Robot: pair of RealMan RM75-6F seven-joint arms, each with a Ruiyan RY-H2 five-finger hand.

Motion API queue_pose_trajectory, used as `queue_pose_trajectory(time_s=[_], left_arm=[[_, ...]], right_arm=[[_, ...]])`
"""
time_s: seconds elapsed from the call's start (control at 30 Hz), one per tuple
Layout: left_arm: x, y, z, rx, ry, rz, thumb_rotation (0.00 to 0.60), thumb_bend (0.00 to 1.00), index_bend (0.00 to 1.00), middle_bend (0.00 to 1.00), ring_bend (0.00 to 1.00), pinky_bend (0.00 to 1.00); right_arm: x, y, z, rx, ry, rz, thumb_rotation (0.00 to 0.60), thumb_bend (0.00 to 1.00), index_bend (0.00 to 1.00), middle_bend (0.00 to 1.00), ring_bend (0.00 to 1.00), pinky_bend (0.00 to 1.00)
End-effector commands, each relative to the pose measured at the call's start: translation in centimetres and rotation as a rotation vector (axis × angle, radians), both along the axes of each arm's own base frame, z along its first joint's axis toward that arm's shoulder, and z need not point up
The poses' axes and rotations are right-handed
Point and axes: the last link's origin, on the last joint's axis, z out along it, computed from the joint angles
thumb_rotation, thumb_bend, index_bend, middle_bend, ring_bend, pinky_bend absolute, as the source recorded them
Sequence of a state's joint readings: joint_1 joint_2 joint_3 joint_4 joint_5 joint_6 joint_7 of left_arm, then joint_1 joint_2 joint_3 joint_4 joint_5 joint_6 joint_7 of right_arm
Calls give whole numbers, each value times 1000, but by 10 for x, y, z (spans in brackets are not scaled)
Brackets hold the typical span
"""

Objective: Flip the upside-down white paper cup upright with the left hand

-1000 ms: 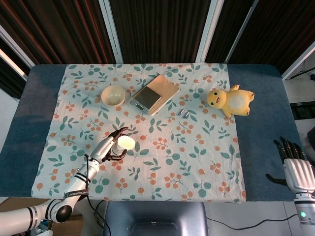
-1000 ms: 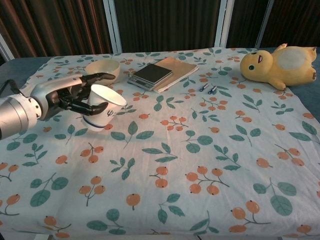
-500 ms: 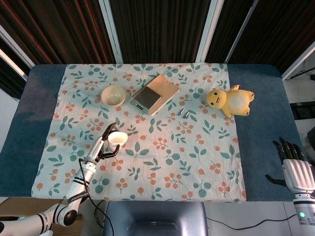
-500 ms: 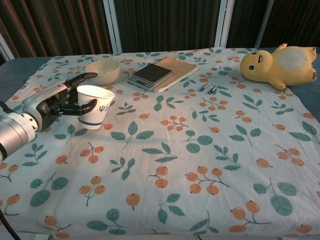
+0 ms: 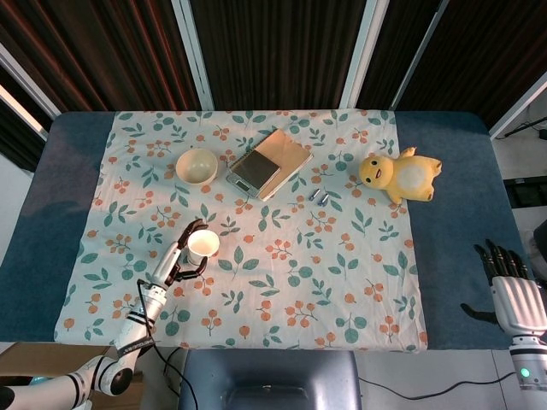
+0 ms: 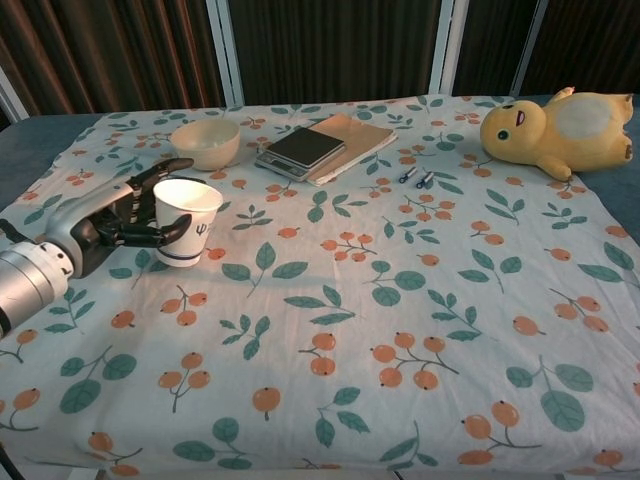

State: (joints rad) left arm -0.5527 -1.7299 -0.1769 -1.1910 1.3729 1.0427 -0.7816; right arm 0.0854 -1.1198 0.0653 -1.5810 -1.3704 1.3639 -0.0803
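White paper cup (image 6: 187, 221) upright, seemingly gripped by left robot hand (image 6: 112, 219).

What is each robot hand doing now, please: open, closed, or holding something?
Left robot hand: holding the white paper cup, which stands mouth up.
Right robot hand: open, holding nothing, fingers apart.

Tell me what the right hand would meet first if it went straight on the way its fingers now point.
The right hand sits open off the near right edge, fingers pointing away across the bare blue table. Nothing shows in that line; the yellow plush toy lies off to its left. Height above the table is unclear.
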Motion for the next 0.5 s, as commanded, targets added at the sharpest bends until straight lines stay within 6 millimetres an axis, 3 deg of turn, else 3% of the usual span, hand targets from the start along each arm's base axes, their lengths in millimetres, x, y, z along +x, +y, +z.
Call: queue_pose_trajectory(time_s=[0.03, 0.23, 0.5], left_arm=[[0, -1, 2, 3, 2, -8, 600, 478, 0, 4, 0, 101], [-3, -5, 12, 26, 27, -44, 600, 473, 0, 0, 0, 80], [-8, -1, 54, 148, 49, -77, 600, 472, 0, 0, 0, 50]], right_arm=[[0, 0, 0, 1, -1, 1, 600, 176, 0, 0, 0, 0], [1, 0, 1, -2, -2, 7, 600, 177, 0, 0, 0, 0], [4, -2, 1, -2, -9, 19, 600, 176, 0, 0, 0, 0]])
